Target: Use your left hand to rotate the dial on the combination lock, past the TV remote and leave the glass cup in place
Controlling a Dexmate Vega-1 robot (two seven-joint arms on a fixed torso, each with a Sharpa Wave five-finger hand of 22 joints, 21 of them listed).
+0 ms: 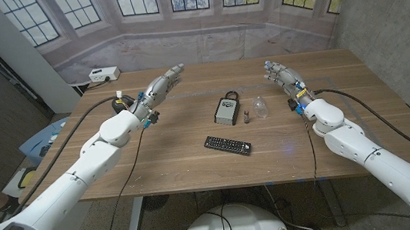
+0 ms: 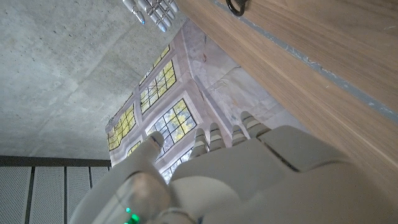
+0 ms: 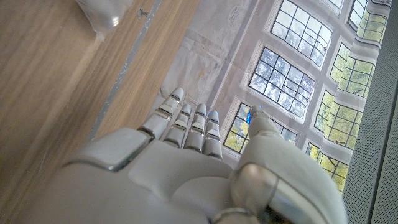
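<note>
The combination lock (image 1: 226, 110), a grey box with a black shackle, lies at the middle of the wooden table (image 1: 156, 159). To its right stands the clear glass cup (image 1: 261, 107), with a small brown object (image 1: 246, 118) between them. The black TV remote (image 1: 228, 144) lies nearer me, in front of the lock. My left hand (image 1: 164, 82) hovers at the far left of the table, fingers stretched out, holding nothing, well apart from the lock. My right hand (image 1: 276, 70) is held out at the far right, also holding nothing. The left wrist view shows my left hand (image 2: 211, 168) and the lock's shackle (image 2: 236, 6).
A white box (image 1: 103, 74) sits on the table's far left corner. Black cables run along both arms over the table. Bare wood lies between my left hand and the lock. A blue object (image 1: 43, 138) stands off the table's left edge.
</note>
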